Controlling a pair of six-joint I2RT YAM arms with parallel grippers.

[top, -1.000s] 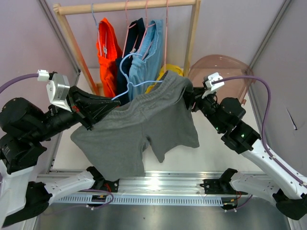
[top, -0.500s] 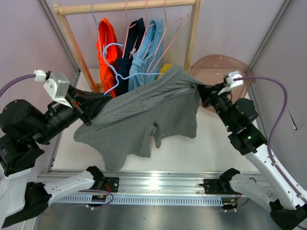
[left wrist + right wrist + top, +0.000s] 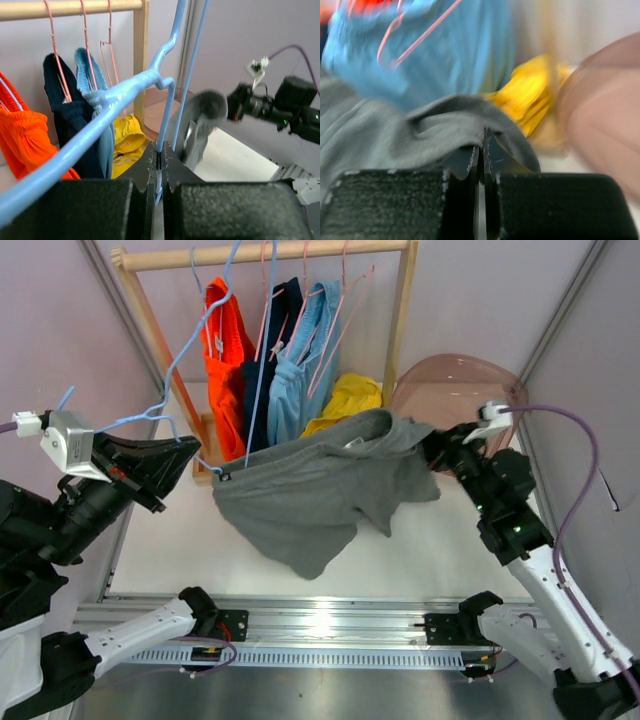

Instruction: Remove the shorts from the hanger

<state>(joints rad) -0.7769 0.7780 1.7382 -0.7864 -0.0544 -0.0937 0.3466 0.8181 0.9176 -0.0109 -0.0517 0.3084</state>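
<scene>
Change: light-blue wire hanger [image 3: 120, 92] pulled well left, clamped in left gripper [image 3: 159, 160]; right gripper [image 3: 481, 150] now pinched shut on the waistband of grey fabric shorts [image 3: 320, 495]. Shorts sag between both grippers, 1 corner seemingly still hooked: removal nearly complete.

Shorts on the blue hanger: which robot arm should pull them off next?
Right, probably. The right gripper is shut on the grey shorts, so it can pull them away; the left gripper is shut on the blue hanger and can hold it steady.

A robotics lab cell: bare panel walls [image 3: 470, 300] (pale lilac), an aluminium mounting rail [image 3: 330, 621], a wooden garment rack [image 3: 403, 310].
</scene>
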